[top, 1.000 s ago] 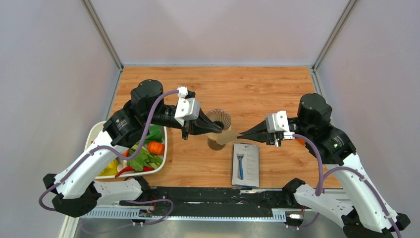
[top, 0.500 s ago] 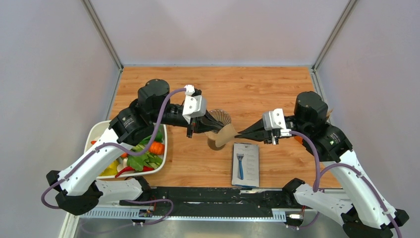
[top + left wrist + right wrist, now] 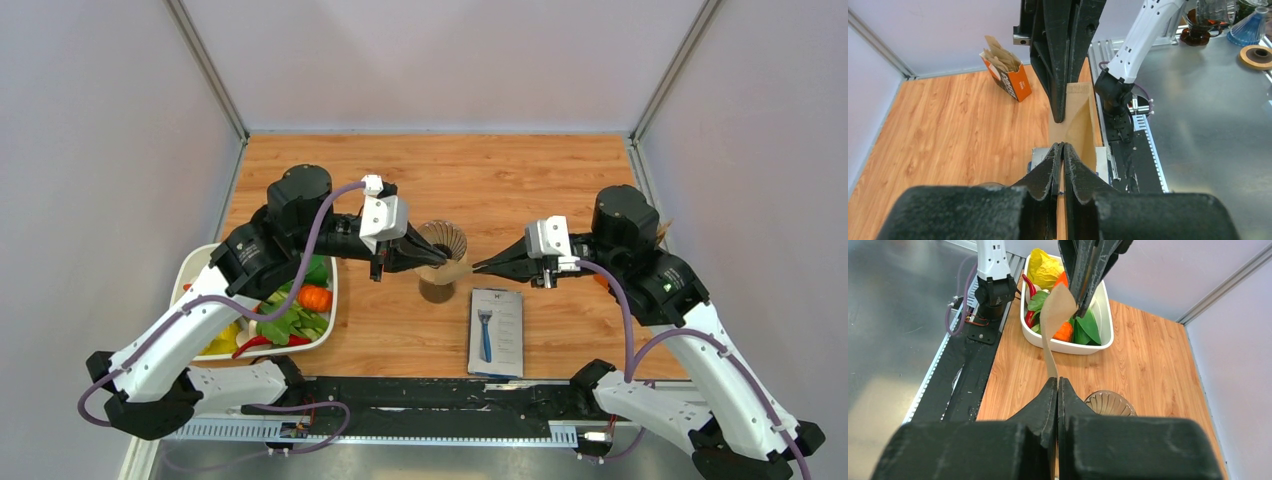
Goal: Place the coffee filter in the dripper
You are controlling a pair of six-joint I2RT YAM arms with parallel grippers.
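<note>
Top external view: the filter (image 3: 456, 266) hangs flat and on edge between the left gripper (image 3: 428, 260) and the right gripper (image 3: 482, 268). It sits just above the near rim of the dripper (image 3: 443, 238), which stands upright on the table (image 3: 560, 180). The filter's long axis runs left to right, from one pair of tips to the other. The dripper's mouth lies below it and slightly to the far side, with the left gripper nearer than the right. Left wrist view: the left gripper's fingers (image 3: 1052, 155) look pressed together on the near end of the tan paper (image 3: 1079, 115), and the right gripper bites it from the opposite end. Right wrist view: the right gripper (image 3: 1057, 381) is closed on the narrow end of the filter (image 3: 1055, 310), which curves up and widens to a rounded edge pinched by the left gripper (image 3: 1080, 300). The dripper (image 3: 1110, 402) shows off to the side of the strip, not under it. The paper probably needs spreading into a cone and shifting farther back before it goes down.
</note>
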